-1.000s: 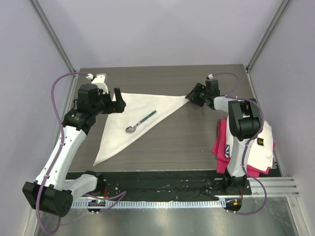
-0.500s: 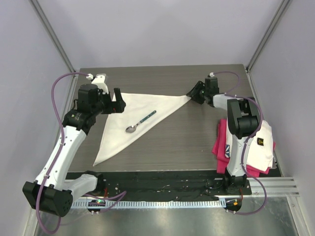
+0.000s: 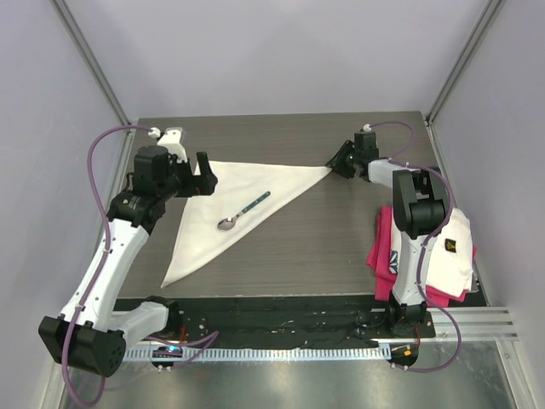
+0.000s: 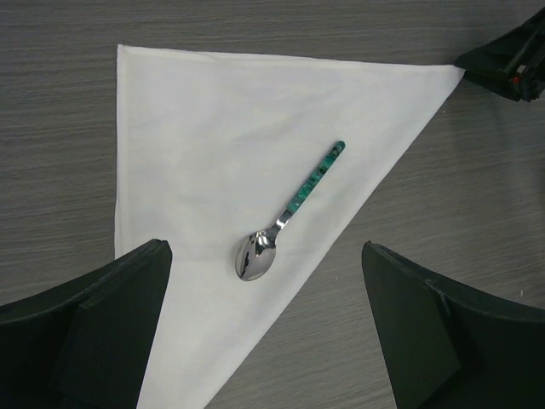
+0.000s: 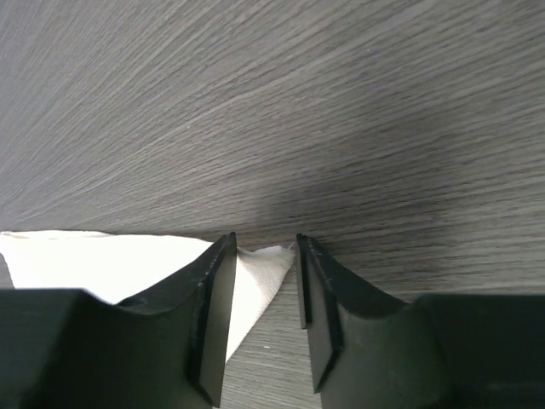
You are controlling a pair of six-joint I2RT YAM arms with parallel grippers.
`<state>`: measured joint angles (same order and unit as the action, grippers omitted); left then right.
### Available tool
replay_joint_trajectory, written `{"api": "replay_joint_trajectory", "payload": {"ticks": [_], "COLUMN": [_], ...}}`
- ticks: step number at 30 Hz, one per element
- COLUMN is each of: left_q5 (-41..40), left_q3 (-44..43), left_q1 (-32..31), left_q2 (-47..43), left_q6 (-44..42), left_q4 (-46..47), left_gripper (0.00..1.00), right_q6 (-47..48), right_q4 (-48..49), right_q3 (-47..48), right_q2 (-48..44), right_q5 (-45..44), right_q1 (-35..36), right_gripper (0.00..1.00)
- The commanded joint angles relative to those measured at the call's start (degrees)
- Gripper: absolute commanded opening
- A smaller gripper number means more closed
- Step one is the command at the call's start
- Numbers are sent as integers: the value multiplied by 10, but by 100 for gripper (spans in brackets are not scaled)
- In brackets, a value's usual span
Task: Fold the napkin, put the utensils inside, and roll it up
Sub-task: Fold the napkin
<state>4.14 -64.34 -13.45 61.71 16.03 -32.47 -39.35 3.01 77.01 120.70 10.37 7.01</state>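
Note:
The cream napkin [image 3: 223,198] lies flat on the dark table, folded into a triangle. The teal-handled spoon [image 3: 243,210] lies on it near the long diagonal edge, bowl toward the front. My left gripper [image 3: 204,175] hovers open and empty over the napkin's back-left corner; its view shows the napkin [image 4: 196,128] and spoon [image 4: 294,209] between its wide fingers [image 4: 111,315]. My right gripper [image 3: 338,165] sits low at the napkin's right tip. Its jaws stand a little apart, with the tip of the napkin [image 5: 260,273] lying loosely between them, not pinched.
A pink cloth [image 3: 377,249] and a folded white cloth with a dark logo [image 3: 449,247] lie at the right edge beside the right arm's base. Enclosure walls stand close on the left, back and right. The right gripper shows in the left wrist view [image 4: 508,58].
My right gripper has drawn back slightly toward the back right, along the napkin's tip. The left arm, napkin and spoon have not moved.

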Motion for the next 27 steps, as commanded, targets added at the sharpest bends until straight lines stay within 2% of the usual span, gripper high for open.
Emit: {"api": "replay_joint_trajectory", "payload": {"ticks": [1, 9, 19, 22, 25, 27], "left_q5": [-2, -4, -6, -7, -8, -10], "left_q3": [1, 2, 1, 1, 2, 2], "left_q1": [-2, -2, -2, -2, -2, -2], "left_q2": [-17, -20, -20, -20, -20, -19], "left_q6": [-7, -7, -8, -8, -7, -7], "left_q4": [29, 29, 29, 29, 28, 29], "left_gripper": [100, 100, 100, 100, 100, 100], "right_q6": [23, 27, 18, 11, -2, -9], "right_q4": [-59, -60, -35, -33, -1, 8], "right_q3": [-5, -11, -6, -8, -8, -7], "right_q2": [23, 19, 29, 32, 37, 41], "right_q5": [-18, -18, 18, 25, 33, 39], "right_q1": [-2, -2, -2, -1, -4, -8], "right_gripper": [37, 22, 16, 12, 2, 1]}}
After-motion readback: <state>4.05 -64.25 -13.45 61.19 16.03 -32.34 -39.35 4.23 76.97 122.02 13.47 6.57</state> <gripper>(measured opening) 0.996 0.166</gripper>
